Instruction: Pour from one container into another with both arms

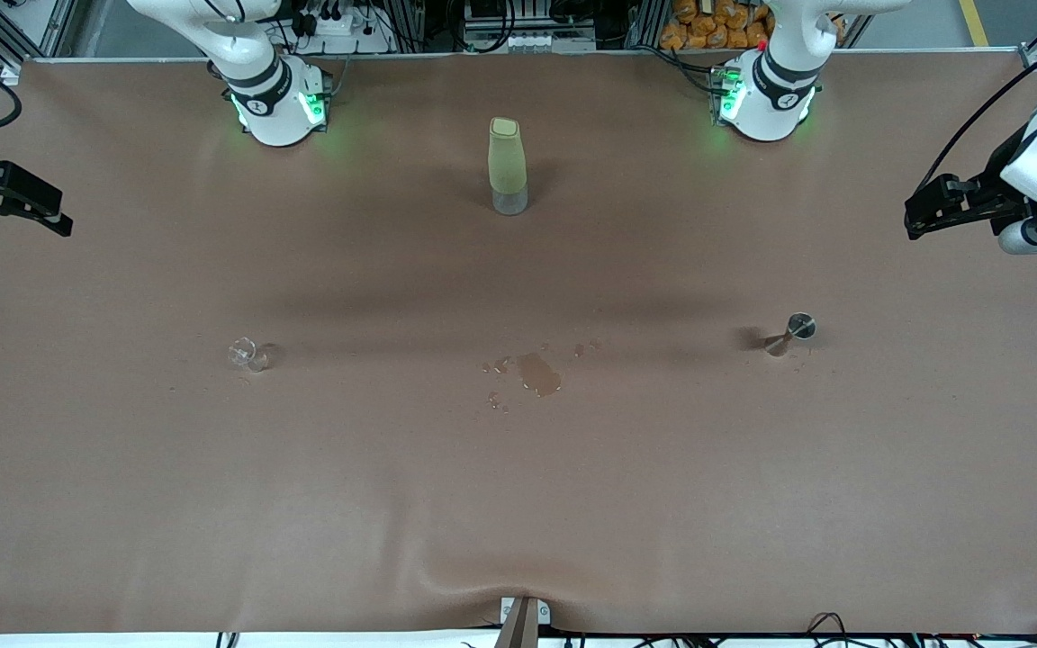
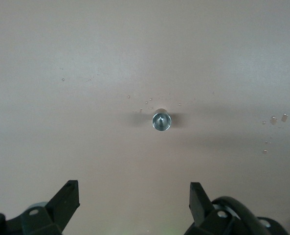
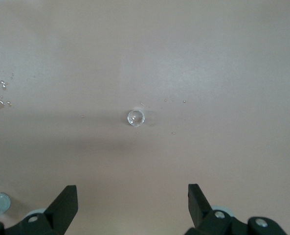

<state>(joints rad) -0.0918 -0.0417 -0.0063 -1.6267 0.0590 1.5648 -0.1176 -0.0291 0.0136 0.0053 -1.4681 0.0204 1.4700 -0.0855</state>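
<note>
Both idle: left gripper and right gripper hang wide open above opposite table ends.

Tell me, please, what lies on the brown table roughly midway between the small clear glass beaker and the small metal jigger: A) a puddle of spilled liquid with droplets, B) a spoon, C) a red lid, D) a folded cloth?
A: the front view shows a puddle of spilled liquid with scattered droplets between the clear glass beaker and the metal jigger.
</note>
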